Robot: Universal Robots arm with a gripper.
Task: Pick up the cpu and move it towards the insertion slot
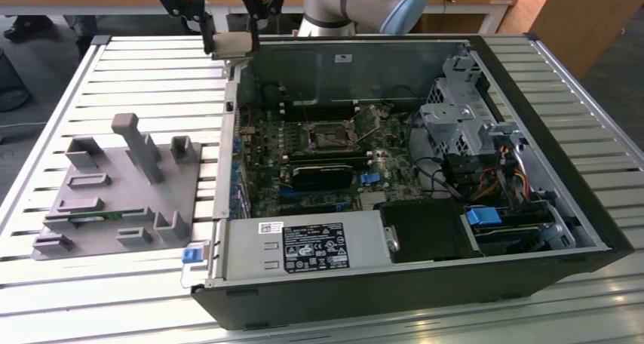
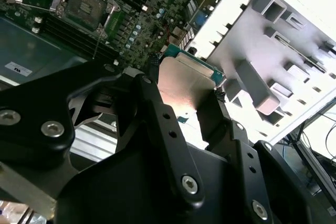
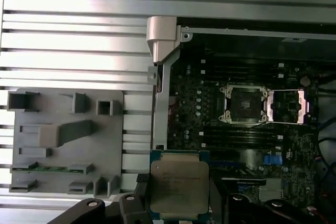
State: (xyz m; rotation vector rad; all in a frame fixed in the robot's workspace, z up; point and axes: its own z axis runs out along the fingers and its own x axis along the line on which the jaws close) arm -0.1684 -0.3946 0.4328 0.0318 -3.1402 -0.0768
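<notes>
The pick-up looks done: the robot's black hand point(image 3: 178, 203) is closed on the cpu point(image 3: 178, 184), its fingers point(image 2: 157, 103) pressing the chip's opposite edges, and in the exterior view the hand point(image 1: 229, 38) carries the chip point(image 1: 231, 45) in the air above the corner of the open computer case point(image 1: 563, 231). What seems left is the carry to the insertion slot point(image 3: 245, 104), which lies ahead of the hand and well apart from it, inside the case on the green motherboard point(image 3: 199, 129), with its shiny bracket flipped open. To the hand's other side, outside the case, the grey plastic tray point(image 3: 47, 153) sits on the slatted metal worktop point(image 3: 79, 40), with a thin green memory stick point(image 3: 47, 168) lying in one recess. Count: one cpu, one slot, one tray, one memory stick, one hand.
</notes>
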